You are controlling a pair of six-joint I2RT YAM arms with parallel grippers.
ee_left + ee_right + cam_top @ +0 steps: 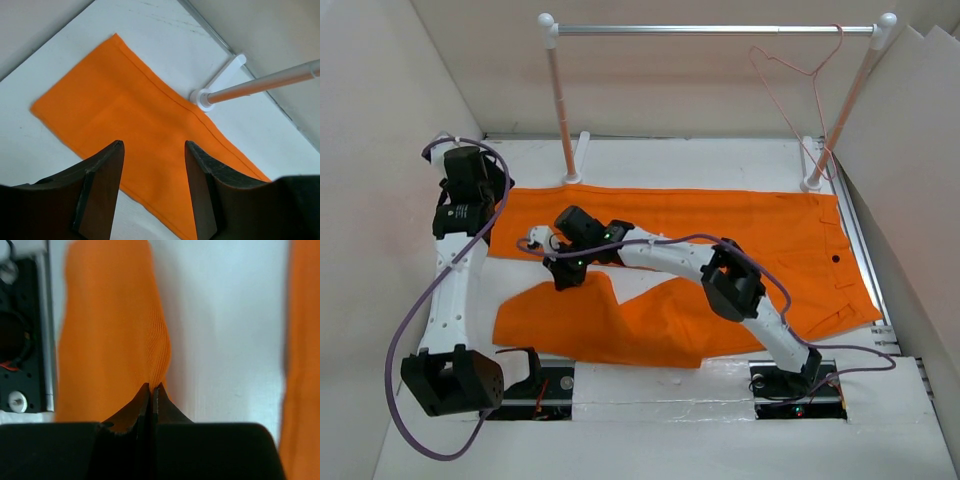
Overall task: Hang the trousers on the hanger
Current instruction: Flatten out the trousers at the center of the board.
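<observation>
The orange trousers lie flat on the white table, waist to the right, with one leg along the back and the other nearer the arm bases. The pinkish-red wire hanger hangs from the right end of the rail. My left gripper hovers open above the far leg's cuff end, with nothing between its fingers. My right gripper is shut at the edge of the near leg. In the right wrist view the cloth puckers into its closed tips.
A silver rail on two posts stands across the back of the table. Its left post foot sits just beyond the far leg. White walls close in on both sides. An arm's base plate shows at the left of the right wrist view.
</observation>
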